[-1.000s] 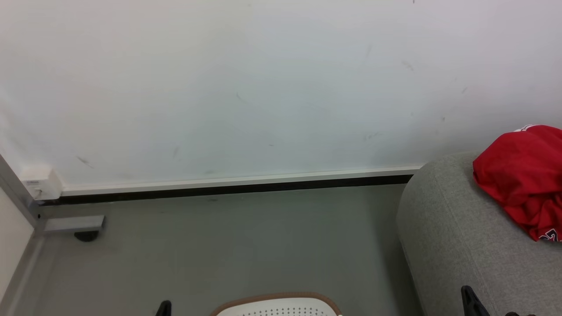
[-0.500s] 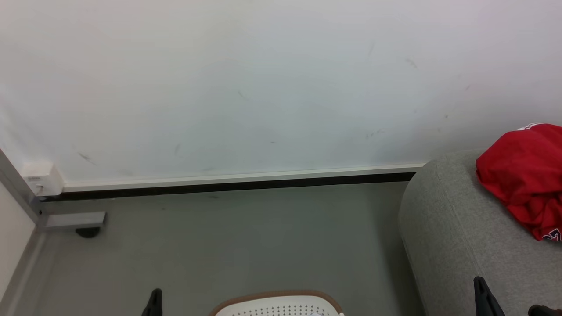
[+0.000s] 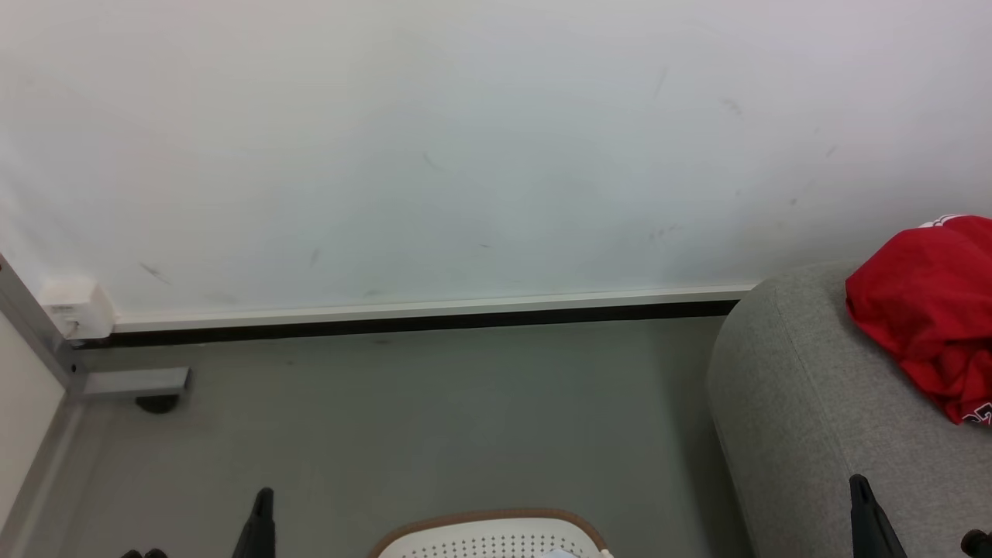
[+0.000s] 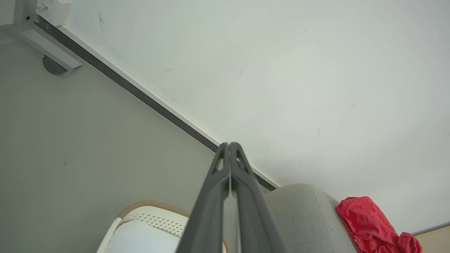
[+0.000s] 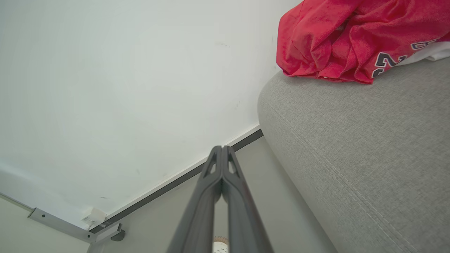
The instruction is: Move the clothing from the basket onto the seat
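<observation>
Head view has the red jersey (image 3: pixel 922 310) bunched on the sofa (image 3: pixel 806 418) near its rounded end, out of the basket (image 3: pixel 496 535). Left fingers (image 4: pixel 214 196) and right fingers (image 5: pixel 209 196) are clenched, empty. A brushing arm could drag the heap off.

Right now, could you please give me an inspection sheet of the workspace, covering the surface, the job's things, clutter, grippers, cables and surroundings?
Surface: grey floor; the basket stands on it beside the seat.
Job's things: red jersey lies crumpled on top of the seat; basket is cut off by the bottom edge of the head view, and its contents cannot be made out.
Clutter: nothing seen.
Grippers: left gripper shut, holding nothing; right gripper shut, holding nothing.
Cables: nothing seen.
Surroundings: scuffed white wall, dark baseboard, small white box and metal bracket in the left corner.
</observation>
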`<state>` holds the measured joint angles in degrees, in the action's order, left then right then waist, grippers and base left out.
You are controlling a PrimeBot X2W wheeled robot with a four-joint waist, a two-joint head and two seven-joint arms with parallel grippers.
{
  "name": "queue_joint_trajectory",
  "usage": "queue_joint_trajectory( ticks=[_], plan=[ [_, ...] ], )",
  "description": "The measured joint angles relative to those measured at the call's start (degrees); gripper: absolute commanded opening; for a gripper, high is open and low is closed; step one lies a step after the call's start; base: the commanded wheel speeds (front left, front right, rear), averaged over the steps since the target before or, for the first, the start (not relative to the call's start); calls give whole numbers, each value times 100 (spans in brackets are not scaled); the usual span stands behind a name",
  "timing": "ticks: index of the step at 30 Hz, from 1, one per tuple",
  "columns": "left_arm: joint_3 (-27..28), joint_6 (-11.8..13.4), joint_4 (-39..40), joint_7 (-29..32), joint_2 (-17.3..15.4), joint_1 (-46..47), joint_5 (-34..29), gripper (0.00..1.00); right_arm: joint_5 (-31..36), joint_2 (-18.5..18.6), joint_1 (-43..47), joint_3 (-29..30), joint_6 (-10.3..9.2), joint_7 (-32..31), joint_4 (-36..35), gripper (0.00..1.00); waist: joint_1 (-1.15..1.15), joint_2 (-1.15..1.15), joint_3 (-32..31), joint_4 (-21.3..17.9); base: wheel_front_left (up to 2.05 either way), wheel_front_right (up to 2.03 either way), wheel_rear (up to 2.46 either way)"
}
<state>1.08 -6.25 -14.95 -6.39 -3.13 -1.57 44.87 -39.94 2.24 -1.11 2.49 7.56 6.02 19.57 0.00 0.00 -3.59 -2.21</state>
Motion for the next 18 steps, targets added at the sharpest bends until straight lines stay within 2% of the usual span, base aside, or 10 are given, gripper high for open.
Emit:
queue_joint_trajectory(
  ticks=[18],
  plan=[
    [142,58,108,339,10,183,1267,0,-1397,7,-156,114,0,-322,-118,0,0,0,68,43,0,0,0]
  ],
)
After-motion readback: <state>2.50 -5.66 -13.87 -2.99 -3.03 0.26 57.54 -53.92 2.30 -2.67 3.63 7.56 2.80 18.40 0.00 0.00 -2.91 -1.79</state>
